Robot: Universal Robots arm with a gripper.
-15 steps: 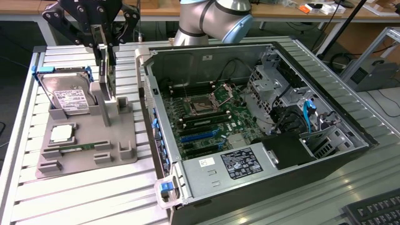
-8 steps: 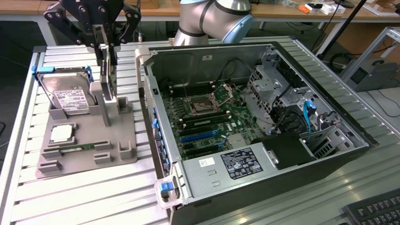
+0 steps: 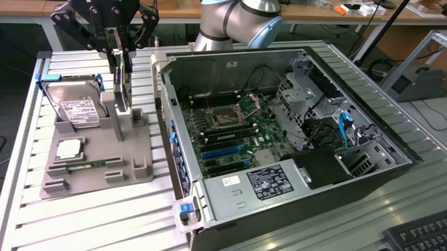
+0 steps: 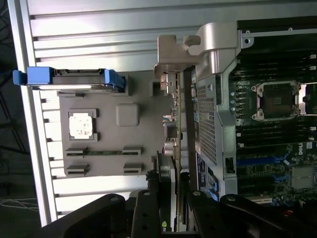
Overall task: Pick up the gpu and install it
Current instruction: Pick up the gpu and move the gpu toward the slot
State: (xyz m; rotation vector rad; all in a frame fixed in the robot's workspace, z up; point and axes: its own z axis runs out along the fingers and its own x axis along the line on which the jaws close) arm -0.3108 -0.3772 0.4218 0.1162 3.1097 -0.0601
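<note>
Pincer [image 3: 120,48] grips the upright gpu [image 3: 123,83] beside the open computer case [image 3: 223,63].

The exterior camera sits high, off the arm, looking down at a slant over the table [image 3: 91,219]. It is far enough back to take in the whole open computer case [image 3: 231,65], with the grey tray [image 3: 94,183] at the case's 9 o'clock. The wrist camera looks down from close above, past the gripper [image 4: 171,192]. Both views share the tray, the upright card [image 3: 124,89] and the case's edge.
</note>
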